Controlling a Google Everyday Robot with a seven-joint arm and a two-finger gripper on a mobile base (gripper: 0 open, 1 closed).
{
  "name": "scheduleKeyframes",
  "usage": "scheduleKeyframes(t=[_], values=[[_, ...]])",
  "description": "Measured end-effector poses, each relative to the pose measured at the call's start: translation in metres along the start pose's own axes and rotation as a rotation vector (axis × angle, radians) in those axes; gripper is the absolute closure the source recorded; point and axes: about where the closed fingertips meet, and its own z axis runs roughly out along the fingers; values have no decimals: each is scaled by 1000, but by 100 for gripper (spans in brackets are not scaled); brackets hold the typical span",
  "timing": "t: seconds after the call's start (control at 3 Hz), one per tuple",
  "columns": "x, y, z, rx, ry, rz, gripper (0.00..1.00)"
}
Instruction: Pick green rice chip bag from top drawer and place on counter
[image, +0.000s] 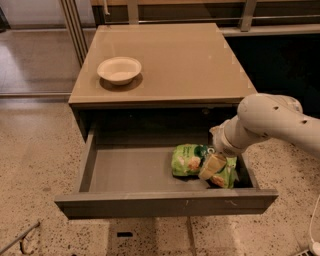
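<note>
Grey-brown and flat, the front panel of the top drawer (165, 202) is nearest to me, standing well out from the dark cabinet. Its bottom is smooth grey and its walls are low. One thing lies inside: the green rice chip bag (187, 161), in the drawer's right half, close to the front panel and the right wall. The pouch is crinkly and bright green, puffed and creased, with pale tan chips pictured on its face.

The gripper (212, 166), pale tan, is coming down over the right part of the bag, still above it. It is parted, not clamped on the pouch. A rounded white arm (270, 120) reaches down to it over the drawer's right wall.

Speckled terrazzo floor (30, 150) spreads on either side of the drawer. Above and behind the drawer, the counter (185, 60) is a glossy tan-beige square with a thin edge. A shallow, round, off-white bowl (119, 69) stands on it, beyond the drawer's left half.
</note>
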Motion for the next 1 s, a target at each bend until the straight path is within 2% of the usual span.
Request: scheduleKeyframes(t=[0.67,1.0], values=[[10,1,61,-20,-30,34,8],[14,2,86,-28,-35,36,27]])
